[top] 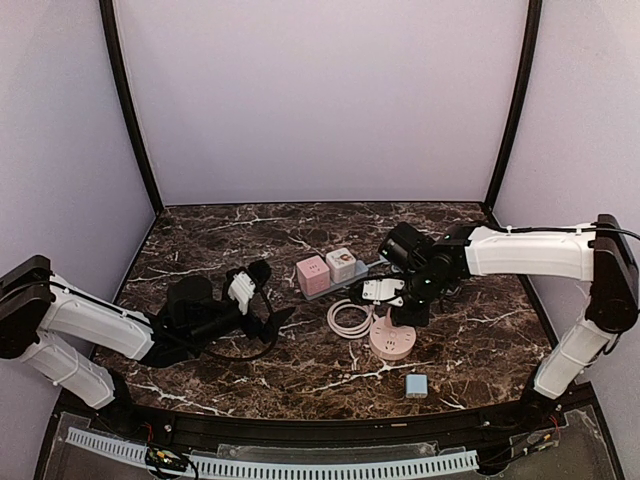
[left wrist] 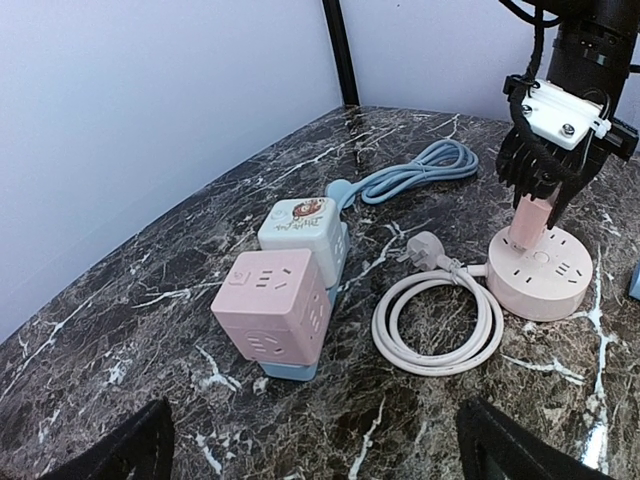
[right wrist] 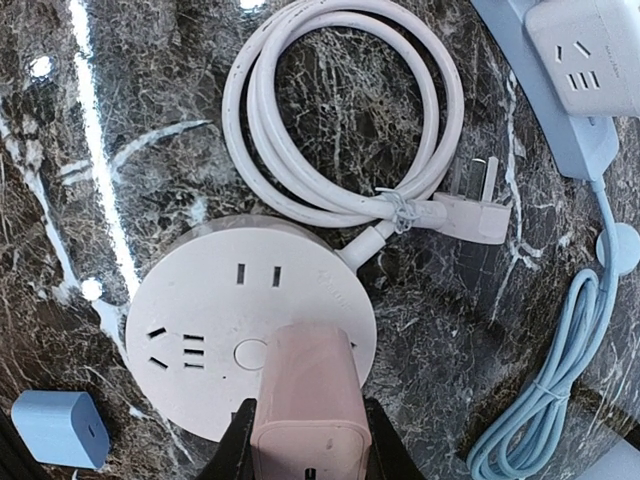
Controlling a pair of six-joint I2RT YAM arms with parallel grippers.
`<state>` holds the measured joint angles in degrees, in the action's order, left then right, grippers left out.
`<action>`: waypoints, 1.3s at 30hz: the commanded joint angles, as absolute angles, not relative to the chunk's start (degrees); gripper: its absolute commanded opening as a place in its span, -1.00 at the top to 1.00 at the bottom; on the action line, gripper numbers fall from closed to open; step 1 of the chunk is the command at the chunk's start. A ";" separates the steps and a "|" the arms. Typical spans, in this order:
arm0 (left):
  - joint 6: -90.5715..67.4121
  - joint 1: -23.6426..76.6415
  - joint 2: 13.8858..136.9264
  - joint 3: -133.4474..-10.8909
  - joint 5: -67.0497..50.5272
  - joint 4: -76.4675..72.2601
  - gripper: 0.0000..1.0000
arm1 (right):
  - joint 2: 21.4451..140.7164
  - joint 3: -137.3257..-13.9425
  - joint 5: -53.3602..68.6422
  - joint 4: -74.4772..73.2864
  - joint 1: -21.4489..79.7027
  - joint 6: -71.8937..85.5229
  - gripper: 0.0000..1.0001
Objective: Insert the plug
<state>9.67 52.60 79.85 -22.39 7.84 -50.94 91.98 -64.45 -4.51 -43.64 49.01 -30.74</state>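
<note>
Clamping the pink plug [right wrist: 305, 390] between narrowly parted fingers [right wrist: 238, 455], the right gripper [left wrist: 537, 195] held it upright on the round socket [right wrist: 200, 320], toward the tabletop's [top: 200, 240] near edge; the left gripper [top: 268, 297] gaped wide, holding nothing.

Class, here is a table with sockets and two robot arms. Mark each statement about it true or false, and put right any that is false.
1. The right gripper is shut on a pink plug block over the round pink hub. True.
2. The white cable's plug is inserted in the hub. False: it lies on the table beside its coil, prongs bare.
3. The left gripper holds the pink cube. False: it is open and empty, away from the cube.
4. The pink cube and the white cube sit side by side on a blue strip. True.
5. The small blue block sits on top of the hub. False: it lies on the table beside the hub.
</note>
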 commanded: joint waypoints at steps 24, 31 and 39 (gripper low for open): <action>8.64 52.05 81.14 -22.13 6.68 -52.30 -0.99 | 92.70 -62.87 -2.73 -42.71 48.16 -29.53 1.00; 8.71 52.01 81.30 -22.06 6.71 -52.38 -0.99 | 92.40 -62.84 -1.82 -42.97 48.16 -29.40 1.00; 9.15 51.97 81.14 -22.21 5.85 -51.30 -0.99 | 94.44 -64.07 -0.45 -43.92 47.06 -30.14 1.00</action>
<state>9.17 52.27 81.43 -22.39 6.90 -51.75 92.38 -63.53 -3.25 -43.13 47.99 -29.93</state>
